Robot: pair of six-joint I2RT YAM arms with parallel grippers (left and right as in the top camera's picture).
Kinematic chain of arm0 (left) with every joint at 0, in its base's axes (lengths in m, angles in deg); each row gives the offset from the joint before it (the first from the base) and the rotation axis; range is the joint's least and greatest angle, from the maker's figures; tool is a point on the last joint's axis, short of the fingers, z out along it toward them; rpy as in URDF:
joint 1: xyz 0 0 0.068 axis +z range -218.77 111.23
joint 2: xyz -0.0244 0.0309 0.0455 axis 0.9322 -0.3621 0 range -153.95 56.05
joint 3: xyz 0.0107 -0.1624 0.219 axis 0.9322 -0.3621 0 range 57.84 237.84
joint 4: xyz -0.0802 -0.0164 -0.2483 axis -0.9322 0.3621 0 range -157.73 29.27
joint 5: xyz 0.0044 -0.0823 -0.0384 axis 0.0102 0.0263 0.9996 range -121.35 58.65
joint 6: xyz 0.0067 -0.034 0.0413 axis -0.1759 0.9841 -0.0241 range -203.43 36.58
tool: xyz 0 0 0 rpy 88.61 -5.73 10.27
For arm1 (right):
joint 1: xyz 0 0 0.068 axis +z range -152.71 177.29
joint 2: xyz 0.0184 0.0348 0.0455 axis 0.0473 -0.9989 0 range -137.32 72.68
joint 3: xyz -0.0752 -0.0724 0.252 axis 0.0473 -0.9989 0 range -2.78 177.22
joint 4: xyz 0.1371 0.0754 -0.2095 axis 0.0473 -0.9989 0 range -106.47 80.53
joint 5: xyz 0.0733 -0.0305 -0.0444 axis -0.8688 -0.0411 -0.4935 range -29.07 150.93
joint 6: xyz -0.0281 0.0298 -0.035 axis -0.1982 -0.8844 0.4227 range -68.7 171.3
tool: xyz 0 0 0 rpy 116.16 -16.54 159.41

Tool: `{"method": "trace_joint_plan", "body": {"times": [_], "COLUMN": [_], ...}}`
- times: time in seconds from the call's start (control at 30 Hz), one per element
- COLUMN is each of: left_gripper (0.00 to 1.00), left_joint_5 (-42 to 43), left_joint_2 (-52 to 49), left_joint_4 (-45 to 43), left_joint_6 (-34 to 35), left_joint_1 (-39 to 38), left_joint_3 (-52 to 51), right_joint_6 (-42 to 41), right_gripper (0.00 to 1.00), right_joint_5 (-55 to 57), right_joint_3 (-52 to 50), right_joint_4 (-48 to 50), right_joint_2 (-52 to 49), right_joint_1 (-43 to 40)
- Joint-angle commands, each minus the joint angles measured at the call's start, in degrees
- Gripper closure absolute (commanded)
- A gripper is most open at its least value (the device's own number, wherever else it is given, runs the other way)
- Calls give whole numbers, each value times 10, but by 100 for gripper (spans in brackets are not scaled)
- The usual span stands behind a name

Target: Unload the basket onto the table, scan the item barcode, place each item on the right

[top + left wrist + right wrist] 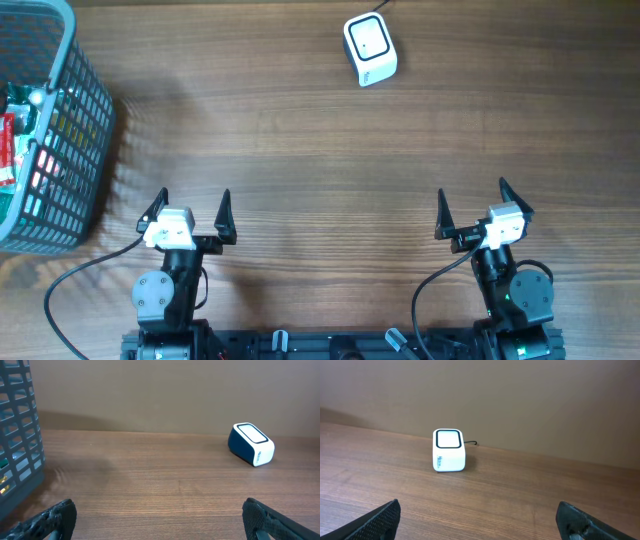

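overhead, both arms sit at the near edge of the counter (pixel 300 150), with the left claw (pixel 192 202) and the right claw (pixel 472 194) each spread wide and holding nothing. the goods to scan lie inside the grey mesh basket (pixel 92 110) at the far left, well apart from either claw. a red packet (pixel 8 150) shows at the frame edge, with something green below it. the basket wall and the crop hide most of them, so what they are is only a guess, probably light, crinkly film pouches. such a pouch would be soft, a little slippery and apt to fold, so it is best pinched along a free upper edge or sealed seam, leaving the printed face bare. the white scanner (pixel 370 48) stands alone at the far side, its window facing up, nearer the right arm.
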State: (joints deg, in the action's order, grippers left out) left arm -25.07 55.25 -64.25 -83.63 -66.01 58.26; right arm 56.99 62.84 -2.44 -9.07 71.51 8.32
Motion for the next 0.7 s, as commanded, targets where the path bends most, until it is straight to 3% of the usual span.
{"method": "trace_joint_plan", "body": {"times": [0.0, 0.67], "left_gripper": [0, 0], "left_joint_5": [1, 1], "left_joint_2": [4, 4], "left_joint_4": [4, -31], "left_joint_6": [-10, -9], "left_joint_1": [3, 3], "left_joint_3": [-1, -1], "right_joint_6": [3, 3], "right_gripper": [0, 0], "right_joint_5": [1, 1], "right_joint_3": [0, 0], "right_joint_4": [2, 2], "right_joint_2": [-2, -2], "right_joint_1": [-2, -2]}}
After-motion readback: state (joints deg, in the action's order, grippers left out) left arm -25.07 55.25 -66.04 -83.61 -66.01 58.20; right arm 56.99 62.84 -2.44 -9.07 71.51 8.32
